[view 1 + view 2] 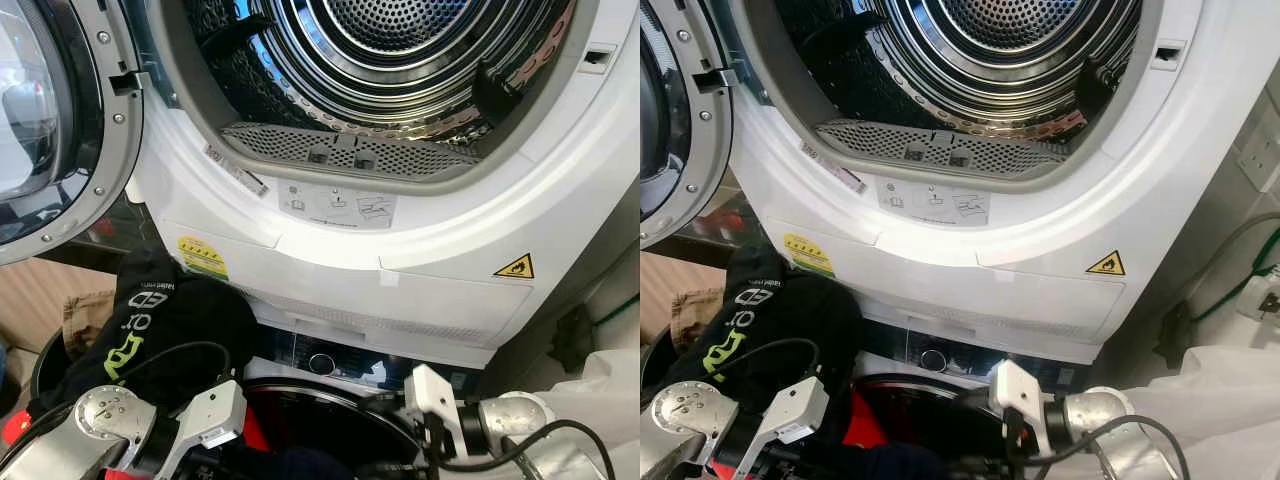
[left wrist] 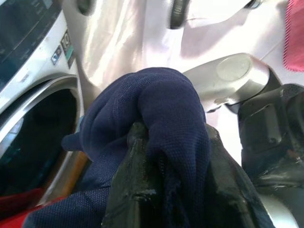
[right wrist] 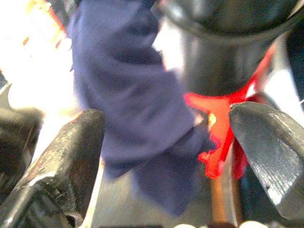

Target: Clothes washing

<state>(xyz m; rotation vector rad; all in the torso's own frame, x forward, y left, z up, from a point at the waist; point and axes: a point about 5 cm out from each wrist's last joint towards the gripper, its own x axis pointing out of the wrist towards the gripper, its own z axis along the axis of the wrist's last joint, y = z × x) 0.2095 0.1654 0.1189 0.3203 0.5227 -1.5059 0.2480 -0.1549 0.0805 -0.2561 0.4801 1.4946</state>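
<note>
Stacked dryer (image 1: 400, 200) up top, washer door (image 2: 42, 142) below. Left tool (image 2: 156, 190) clamped on navy garment (image 2: 156, 109); right tool (image 3: 166, 142) spread wide, nothing gripped, aimed at it.

We log two silver metal arms: the left arm (image 1: 70, 440) has a round brushed joint cap studded with small screws and a white angular wrist housing (image 1: 212, 415) bearing a small label. The right arm (image 1: 520, 425) carries a looping black cable. The right gripper's (image 3: 166, 156) fingers (image 3: 66, 156) are black and coarse-grained.
</note>
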